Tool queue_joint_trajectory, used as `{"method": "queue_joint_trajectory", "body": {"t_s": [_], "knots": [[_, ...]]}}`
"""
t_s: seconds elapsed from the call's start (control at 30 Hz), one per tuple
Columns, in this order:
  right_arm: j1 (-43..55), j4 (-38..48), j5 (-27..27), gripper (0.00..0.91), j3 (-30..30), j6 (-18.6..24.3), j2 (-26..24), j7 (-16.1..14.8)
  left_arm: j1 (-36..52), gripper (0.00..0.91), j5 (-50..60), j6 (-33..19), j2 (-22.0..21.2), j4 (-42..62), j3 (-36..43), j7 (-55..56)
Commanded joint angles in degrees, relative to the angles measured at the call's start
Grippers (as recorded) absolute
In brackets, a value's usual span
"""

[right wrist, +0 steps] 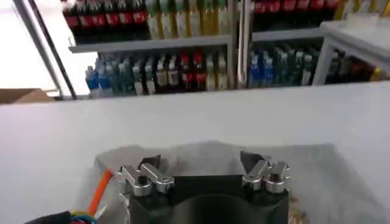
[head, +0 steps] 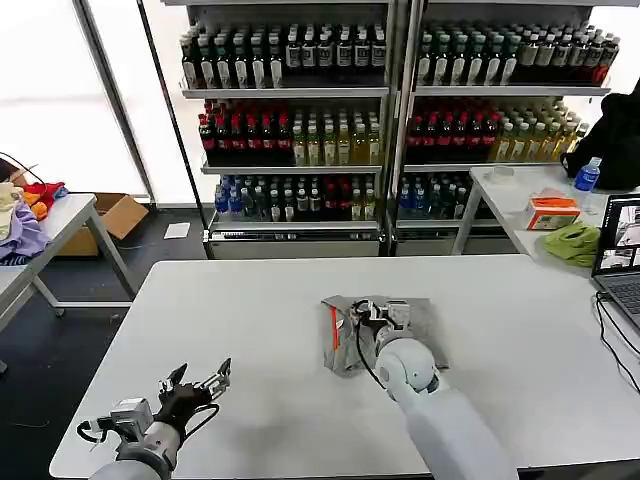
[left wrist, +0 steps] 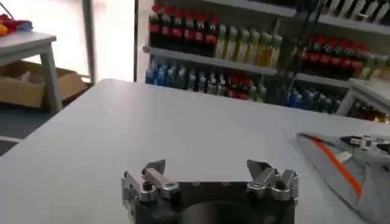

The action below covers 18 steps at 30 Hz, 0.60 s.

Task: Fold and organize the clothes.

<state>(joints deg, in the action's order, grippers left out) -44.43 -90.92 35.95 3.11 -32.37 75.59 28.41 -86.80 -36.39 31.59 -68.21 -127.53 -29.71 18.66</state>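
Note:
One of the clothes, a light grey shirt (head: 418, 322) folded into a small rectangle, lies in the middle of the white table (head: 250, 300), with an orange-red stripe (head: 334, 327) along its left side. My right gripper (head: 377, 317) rests right on it, open, with nothing between its fingers; in the right wrist view the gripper (right wrist: 200, 163) has grey cloth (right wrist: 323, 176) spread beneath it. My left gripper (head: 196, 384) stands open near the table's front left, well apart from the shirt. From the left wrist view, that gripper (left wrist: 207, 171) faces bare table, and the shirt (left wrist: 350, 170) lies off to one side.
Shelves of bottles (head: 300, 140) stand behind the table. On a side table at the right sit a lime-green cloth (head: 573, 243), an orange box (head: 552, 212), a blue bottle (head: 587, 178) and a laptop (head: 620, 250). Coloured garments (head: 25, 225) lie on a left table beside a cardboard box (head: 115, 215).

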Motion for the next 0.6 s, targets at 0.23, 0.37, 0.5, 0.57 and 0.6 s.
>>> {"method": "queue_joint_trajectory", "body": {"t_s": [0.23,0.37,0.5,0.57,0.6], "knots": [[-18.4,-24.7,-15.3,0.907,17.5,6.6,-14.9,-5.0,3.5,0.907,11.3,-11.5,-0.5,1.1,-1.3,-2.4],[-25.5,-25.4,-12.5,0.907,23.1,8.4,-16.0,-5.2,5.0,0.907,14.1,-13.0,-0.4,2.8,-1.8,-2.1],[-28.2,-25.9,-12.1,0.907,26.1,8.9,-14.0,-4.6,6.8,0.907,12.2,-14.0,-0.3,4.2,-1.5,-1.3],[-28.9,-26.7,-12.2,0.907,26.8,8.9,-12.8,-4.7,6.9,0.907,12.1,-13.8,-0.3,4.3,-1.3,-1.3],[-29.0,-27.0,-12.3,0.907,26.9,8.9,-12.5,-4.7,6.9,0.907,12.1,-13.8,-0.2,4.3,-1.2,-1.3]]}}
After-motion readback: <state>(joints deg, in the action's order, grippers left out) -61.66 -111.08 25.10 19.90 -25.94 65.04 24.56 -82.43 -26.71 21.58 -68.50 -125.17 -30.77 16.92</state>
